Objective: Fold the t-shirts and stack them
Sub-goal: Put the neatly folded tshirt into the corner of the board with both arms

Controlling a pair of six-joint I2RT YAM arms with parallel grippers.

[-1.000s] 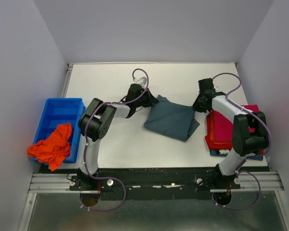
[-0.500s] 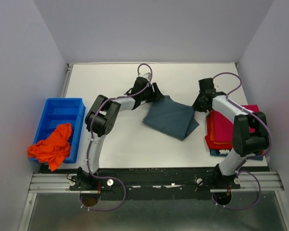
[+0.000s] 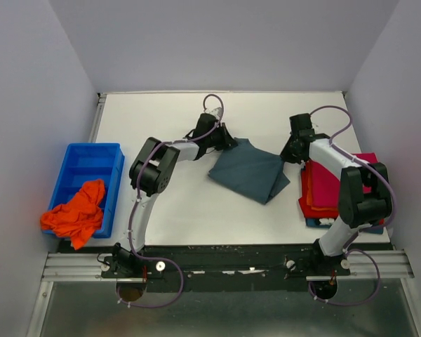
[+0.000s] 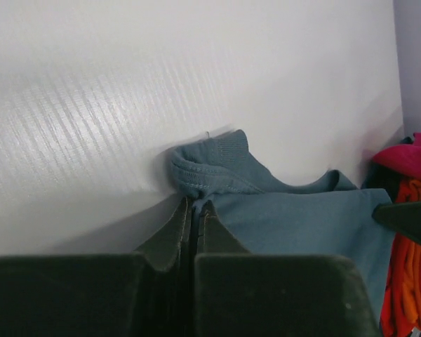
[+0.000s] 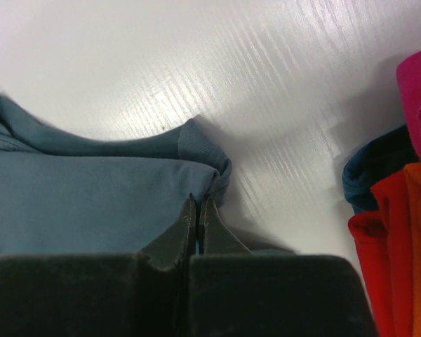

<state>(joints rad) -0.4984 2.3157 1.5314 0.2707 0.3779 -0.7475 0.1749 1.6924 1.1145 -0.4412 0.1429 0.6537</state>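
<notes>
The grey shirt [image 3: 249,175] lies half-folded mid-desk [image 3: 175,203], beside the folded pile [image 3: 330,189]. Our left end effector [image 4: 194,205] pinches narrow on its collar edge. The right end effector [image 5: 197,201] is closed tight at the opposite corner, grip uncertain. We should lift both corners level, cloth taut.

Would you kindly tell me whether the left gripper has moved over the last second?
Yes. The left gripper has shifted a little farther from the blue bin, toward the folded pile, at a corner of the grey shirt.
</notes>
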